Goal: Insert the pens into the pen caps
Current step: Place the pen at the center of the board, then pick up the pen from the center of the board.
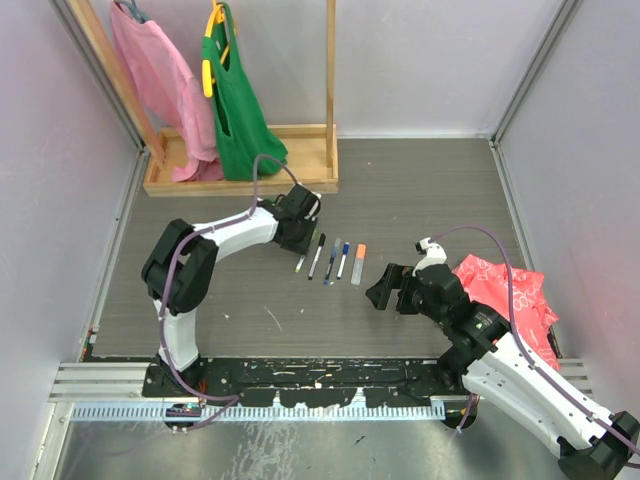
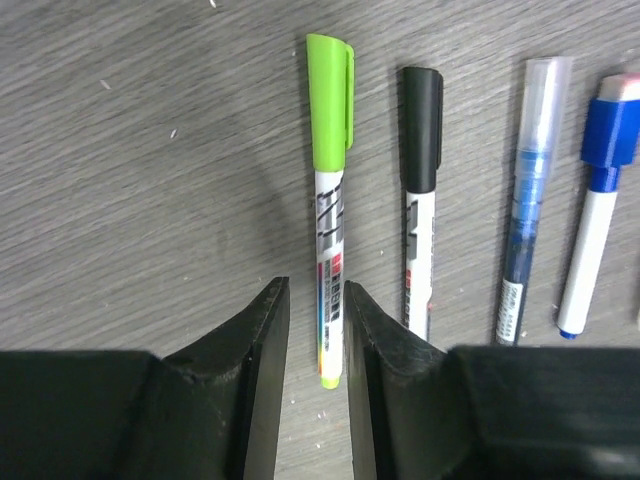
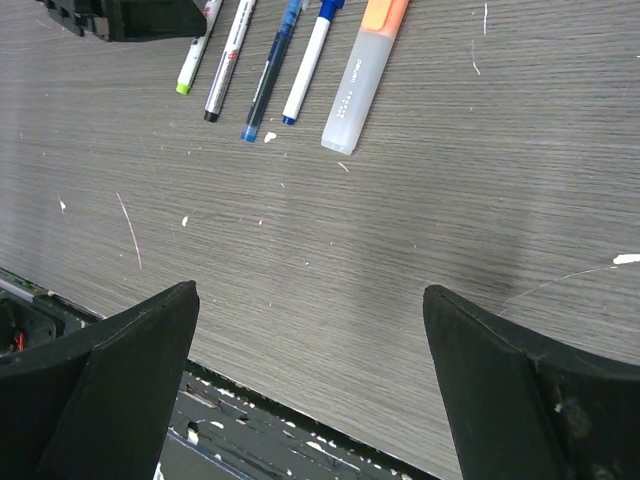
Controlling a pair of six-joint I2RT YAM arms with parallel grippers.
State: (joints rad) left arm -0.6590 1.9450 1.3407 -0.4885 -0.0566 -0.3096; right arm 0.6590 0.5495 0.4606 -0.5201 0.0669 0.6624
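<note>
Several capped pens lie side by side on the grey table [image 1: 420, 200]. The light green pen [image 2: 331, 220] wears its light green cap [image 2: 330, 100] and rests flat. My left gripper [image 2: 317, 288] straddles its rear end, open a little, with a gap on the left side. To its right lie the black-capped pen [image 2: 420, 230], a clear blue pen [image 2: 528, 210] and a blue-capped white pen [image 2: 595, 210]. An orange highlighter [image 1: 359, 265] ends the row. My right gripper [image 3: 308, 292] stands wide open and empty over bare table, short of the row [image 3: 270, 75].
A wooden rack [image 1: 240, 180] with a pink shirt [image 1: 165, 80] and a green top [image 1: 235, 110] stands at the back left. A pink-red cloth [image 1: 510, 290] lies at the right beside the right arm. A metal rail [image 1: 300, 375] runs along the near edge.
</note>
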